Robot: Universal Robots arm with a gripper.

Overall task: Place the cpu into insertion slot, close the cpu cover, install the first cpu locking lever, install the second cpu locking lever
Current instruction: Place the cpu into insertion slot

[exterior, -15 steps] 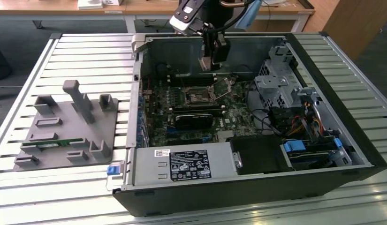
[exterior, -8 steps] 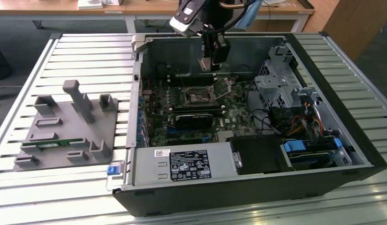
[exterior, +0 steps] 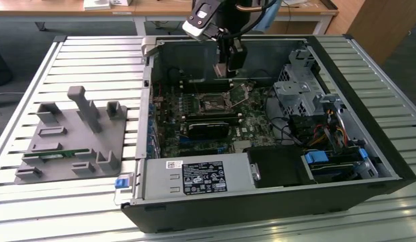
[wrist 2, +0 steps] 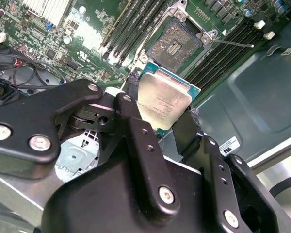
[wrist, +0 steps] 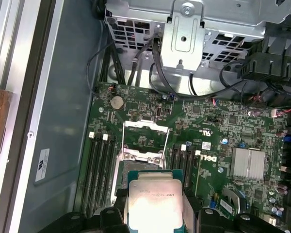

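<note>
Claw point(wrist 2: 161, 109) clenched on the cpu point(wrist 2: 164, 97) by two opposite edges. Chip hung over the motherboard point(wrist 2: 63, 29), near the uncovered insertion slot point(wrist 2: 175, 44), not seated.

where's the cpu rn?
In the second wrist view the cpu is clamped in the claw, hovering over the motherboard just short of the bare insertion slot.

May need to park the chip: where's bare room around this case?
Bare: slatted table around the grey fixture; hand room along the plain case wall beside the memory slots. Crowded: cables and drive cage, exterior view's right. Jaws hold the cpu.
</note>
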